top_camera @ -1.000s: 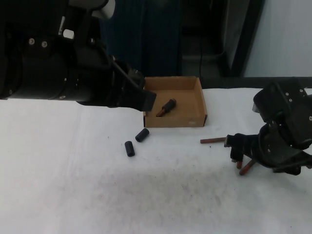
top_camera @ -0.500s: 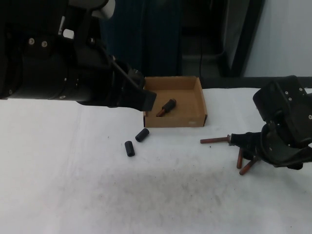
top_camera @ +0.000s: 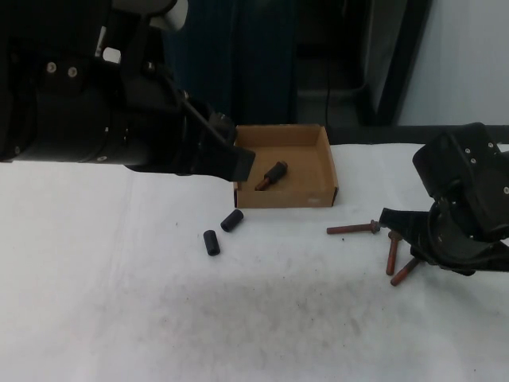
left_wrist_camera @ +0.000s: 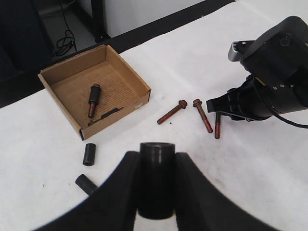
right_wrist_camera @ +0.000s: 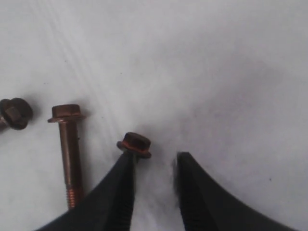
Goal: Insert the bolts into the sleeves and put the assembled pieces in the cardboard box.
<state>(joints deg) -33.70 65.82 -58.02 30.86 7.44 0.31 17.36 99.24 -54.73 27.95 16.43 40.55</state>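
Right tool [right_wrist_camera: 154, 161] open by a bolt [right_wrist_camera: 135, 144], left tool [left_wrist_camera: 156, 157] clamping a sleeve [left_wrist_camera: 155, 185]; we reckon next: centre, close on it.

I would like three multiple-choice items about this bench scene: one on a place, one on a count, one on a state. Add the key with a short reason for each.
1. Where does the assembled piece lie?
A) inside the cardboard box
B) under the box
C) on a shelf

2. How many loose bolts lie on the bench?
A) one
B) three
C) five

3. What is the state of the left gripper?
A) open and empty
B) shut on a bolt
C) shut on a black sleeve

Key
1 A: the bolt in its sleeve rests on the box floor.
2 B: the left wrist view shows three copper-coloured bolts beside the box.
3 C: the sleeve stands clamped between the two fingers.
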